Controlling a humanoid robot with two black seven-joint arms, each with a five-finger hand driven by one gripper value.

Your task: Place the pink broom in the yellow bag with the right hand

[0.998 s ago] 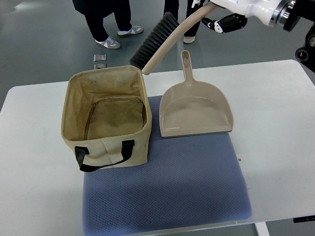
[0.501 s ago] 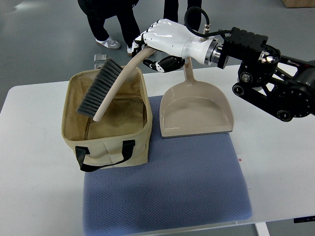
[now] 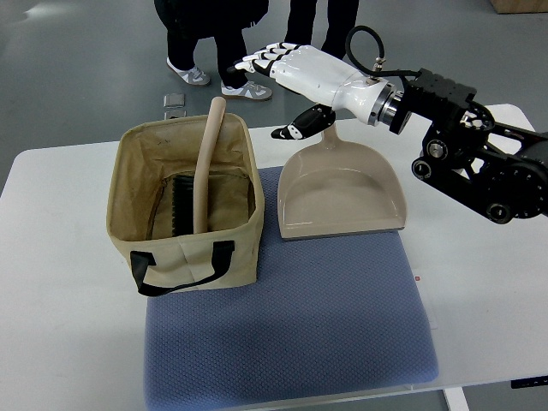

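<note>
Broom: beige curved-handle brush with dark bristles [image 3: 202, 175] sits inside the tan fabric bag [image 3: 184, 257], left of centre, handle tip poking over the far rim.
Right hand: white robot hand [image 3: 301, 73], upper centre, fingers spread, holding nothing.
Dustpan: beige plastic dustpan [image 3: 341, 193] on the blue mat [image 3: 291, 334].

A: Is any lettering, label, brand or number legible in the top view?

B: None. The yellow bag [image 3: 184, 210], the dustpan [image 3: 341, 193] and the blue mat [image 3: 291, 334] carry no readable print. A tiny red mark [image 3: 417, 277] stands on the white table [image 3: 479, 257], right of the mat; it is too small to read.
</note>
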